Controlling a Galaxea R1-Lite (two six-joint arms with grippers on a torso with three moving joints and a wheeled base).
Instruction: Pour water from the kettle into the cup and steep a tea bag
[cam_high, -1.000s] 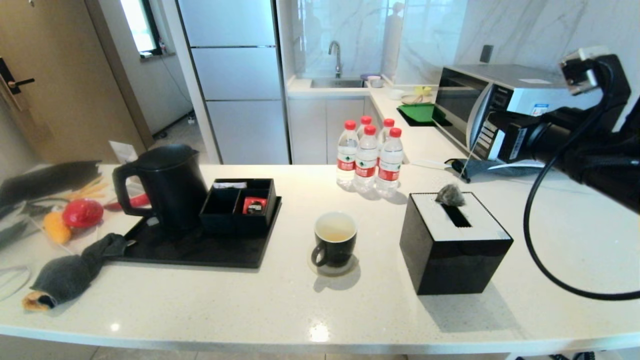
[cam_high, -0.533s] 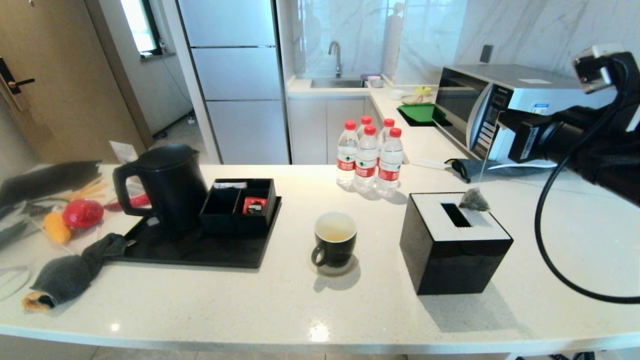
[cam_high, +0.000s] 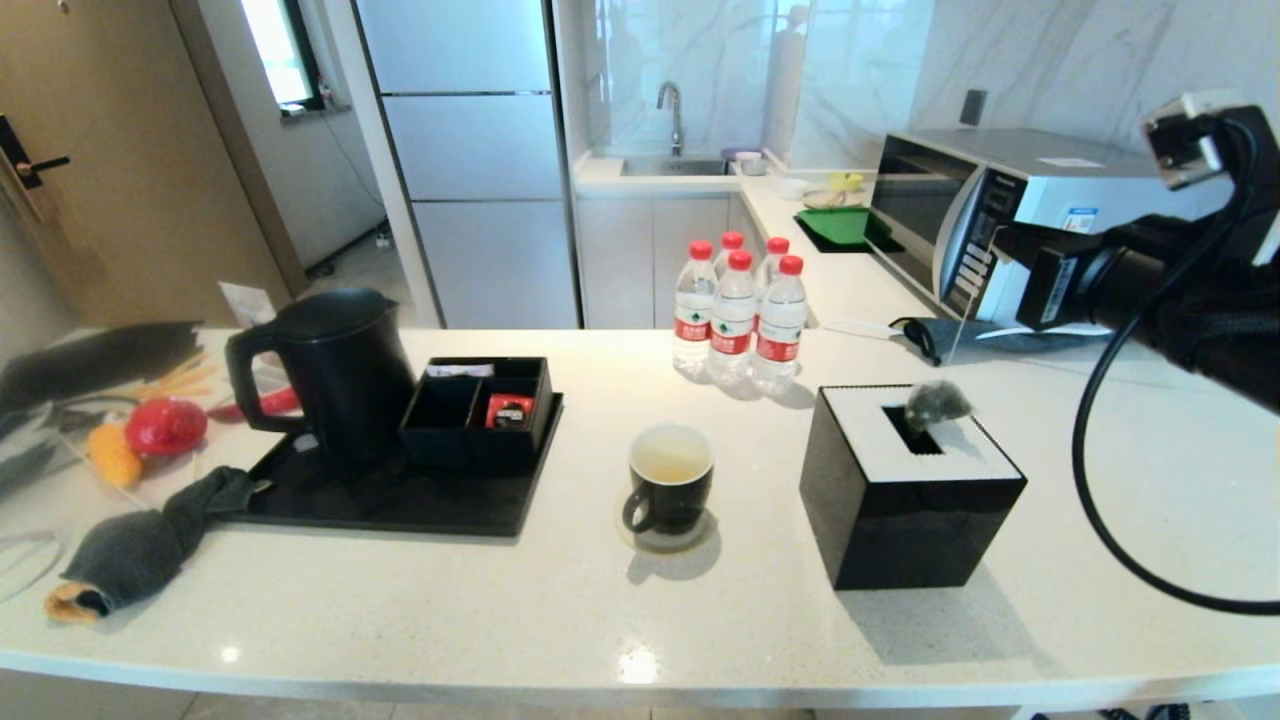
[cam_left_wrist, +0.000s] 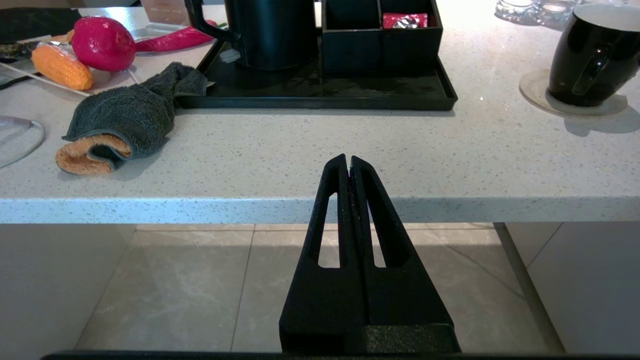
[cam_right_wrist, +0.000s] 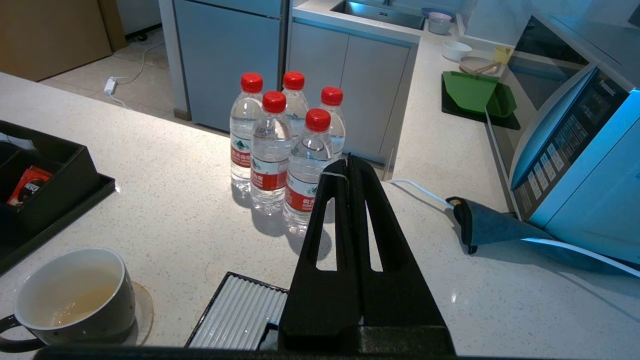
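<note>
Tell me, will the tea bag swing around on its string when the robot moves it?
Probably yes. The tea bag dangles on a long thin string pinched in the right gripper, so it likely sways easily. It looks small and soft, so probably very light. Swinging over the tissue box slot, it might snag there.

Tea bag (cam_high: 937, 402): blurred grey lump over the tissue box (cam_high: 905, 490) slot; contact with the box cannot be told; string nearly too thin to trace.
Kettle (cam_left_wrist: 272, 32): top cut off in the left wrist view.
Cup (cam_left_wrist: 592, 55): right side cropped there.
Tissue box: mostly hidden behind the right gripper (cam_right_wrist: 348, 162) in the right wrist view.
</note>
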